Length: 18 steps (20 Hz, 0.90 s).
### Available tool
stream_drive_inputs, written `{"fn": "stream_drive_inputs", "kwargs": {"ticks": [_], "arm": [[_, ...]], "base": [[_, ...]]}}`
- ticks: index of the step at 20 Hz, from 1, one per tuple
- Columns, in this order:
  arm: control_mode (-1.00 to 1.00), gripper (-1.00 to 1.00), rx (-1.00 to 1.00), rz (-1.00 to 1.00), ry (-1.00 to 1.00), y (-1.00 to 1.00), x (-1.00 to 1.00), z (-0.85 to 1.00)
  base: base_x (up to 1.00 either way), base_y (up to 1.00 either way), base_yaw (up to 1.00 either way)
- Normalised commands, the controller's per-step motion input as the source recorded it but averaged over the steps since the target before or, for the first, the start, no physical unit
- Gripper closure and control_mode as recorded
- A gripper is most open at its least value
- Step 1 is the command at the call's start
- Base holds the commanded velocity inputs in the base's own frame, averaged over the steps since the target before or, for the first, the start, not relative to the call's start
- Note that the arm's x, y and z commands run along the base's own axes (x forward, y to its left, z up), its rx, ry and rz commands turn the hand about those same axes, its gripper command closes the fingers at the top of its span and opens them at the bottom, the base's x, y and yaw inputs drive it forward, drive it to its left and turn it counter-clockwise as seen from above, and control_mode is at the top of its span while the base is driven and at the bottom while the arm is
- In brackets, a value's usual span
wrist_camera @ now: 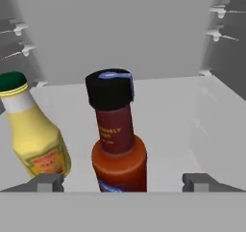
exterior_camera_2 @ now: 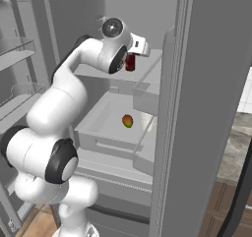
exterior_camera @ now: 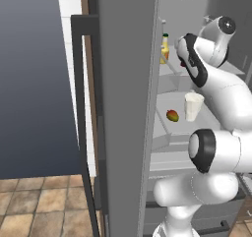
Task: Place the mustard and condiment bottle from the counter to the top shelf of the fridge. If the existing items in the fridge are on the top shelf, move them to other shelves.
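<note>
The dark red condiment bottle [wrist_camera: 117, 144] with its black cap stands upright on the top shelf [wrist_camera: 192, 115] of the fridge [exterior_camera_2: 206, 83]. Close to its left stands the yellow mustard [wrist_camera: 36, 139], green-capped and upright. My gripper [wrist_camera: 123, 183] is open, its fingertips [wrist_camera: 45, 182] spread wide on either side of the red bottle without touching it. In the left base view the mustard [exterior_camera: 164, 48] shows beside my wrist. The red bottle [exterior_camera_2: 130, 62] peeks out under my hand in the right base view. The mango-like fruit [exterior_camera: 172, 115] and white cup [exterior_camera: 193, 106] sit one shelf lower.
The open dark-grey fridge door [exterior_camera: 123, 108] with its long handle [exterior_camera: 81, 108] stands at my left. Shelf rails [wrist_camera: 218, 19] line the fridge side walls. Drawers [exterior_camera_2: 113, 133] sit below the fruit [exterior_camera_2: 127, 121]. A strip of stone counter [exterior_camera_2: 238, 142] shows at the far right.
</note>
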Motion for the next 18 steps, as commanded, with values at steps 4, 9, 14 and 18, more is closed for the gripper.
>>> {"fn": "stream_drive_inputs", "kwargs": {"ticks": [4, 9, 14, 18], "arm": [[-1.0, -1.0, 0.0, 0.0, -0.16, 0.0, -0.78, 0.0], [-1.0, -1.0, -0.01, 0.0, -0.28, 0.02, -1.0, 0.04], [-1.0, -1.0, -0.03, 0.0, -0.25, 0.05, -1.0, 0.16], [-1.0, -1.0, -0.02, 0.0, -0.23, 0.03, -1.0, 0.3]], "base": [[0.0, 0.0, 0.0], [0.0, 0.0, 0.0], [0.0, 0.0, 0.0], [0.0, 0.0, 0.0]]}}
